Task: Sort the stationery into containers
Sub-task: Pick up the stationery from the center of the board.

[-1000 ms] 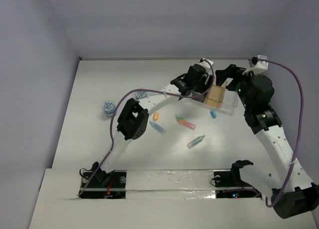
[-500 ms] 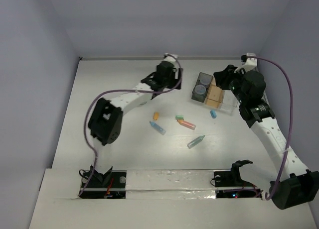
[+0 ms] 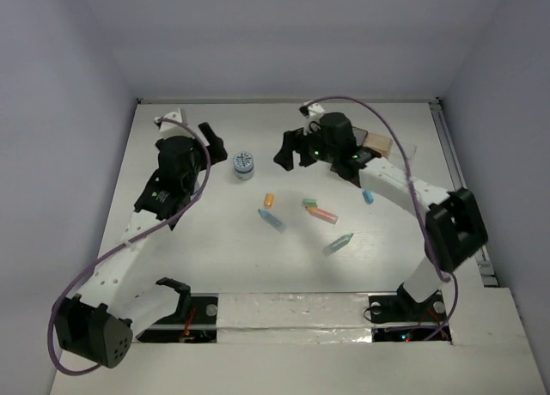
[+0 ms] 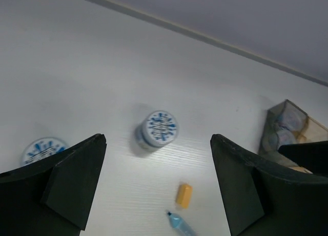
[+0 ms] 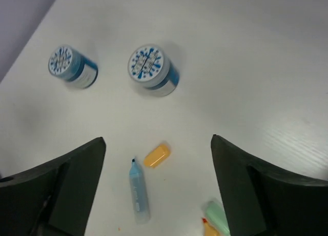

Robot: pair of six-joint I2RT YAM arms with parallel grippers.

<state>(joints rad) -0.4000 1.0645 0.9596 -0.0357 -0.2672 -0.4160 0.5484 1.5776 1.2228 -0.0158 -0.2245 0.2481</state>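
A blue-white topped jar (image 3: pixel 244 165) stands at the table's middle back, between my two grippers. It also shows in the left wrist view (image 4: pixel 159 128) and the right wrist view (image 5: pixel 152 69). A second such jar (image 5: pixel 72 66) stands to its left (image 4: pixel 43 150); my left arm hides it from above. An orange stick (image 3: pixel 269 199), a light blue one (image 3: pixel 271 220), a mint green one (image 3: pixel 309 203), a salmon one (image 3: pixel 324 215) and others lie in front. My left gripper (image 3: pixel 213 144) and right gripper (image 3: pixel 290 150) are open and empty. The trays (image 3: pixel 379 142) sit behind my right arm.
A pale mint stick (image 3: pixel 338 244) and a short blue piece (image 3: pixel 368 196) lie right of centre. In the left wrist view the dark tray (image 4: pixel 287 125) holds grey-topped jars. The back wall runs close behind both grippers; the left wall is near my left arm.
My left arm has swung from the trays to the back left. My right arm has reached from the right over the trays towards the middle. Both grippers now flank the jar.
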